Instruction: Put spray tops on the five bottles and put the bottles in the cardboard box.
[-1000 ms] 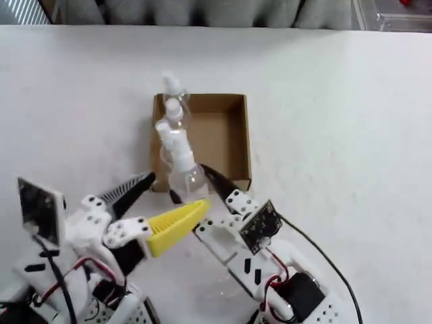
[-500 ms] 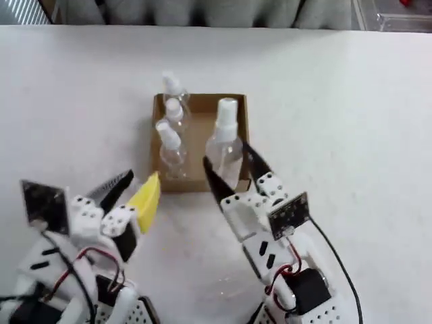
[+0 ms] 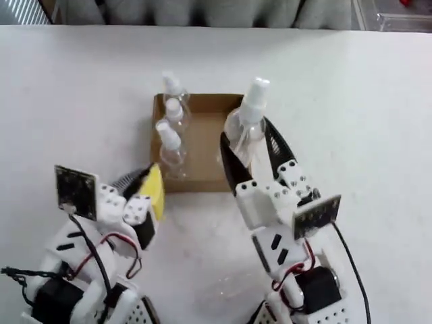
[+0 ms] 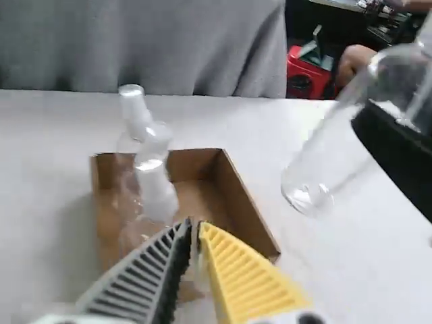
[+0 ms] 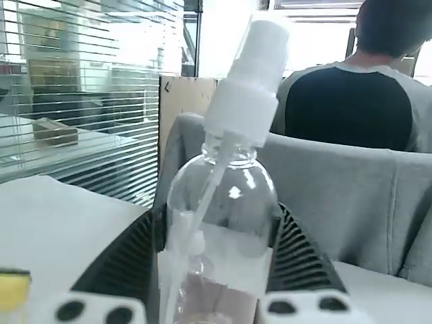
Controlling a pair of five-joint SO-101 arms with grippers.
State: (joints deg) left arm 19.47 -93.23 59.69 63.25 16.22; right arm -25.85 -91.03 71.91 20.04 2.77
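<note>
1. While your right gripper pinches a spray-topped bottle, tilted, over the cardboard box's right side, 3 other bottles stand along its left wall.
2. Your left gripper, its fingers pressed together on nothing, sits near the box's front-left corner.
3. All 3 carry white spray tops.

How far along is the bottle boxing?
Done: three capped bottles stand in the cardboard box. In hand: the right hand holds a fourth capped bottle, tilted, above the box. Left: set it in, then a fifth.
</note>
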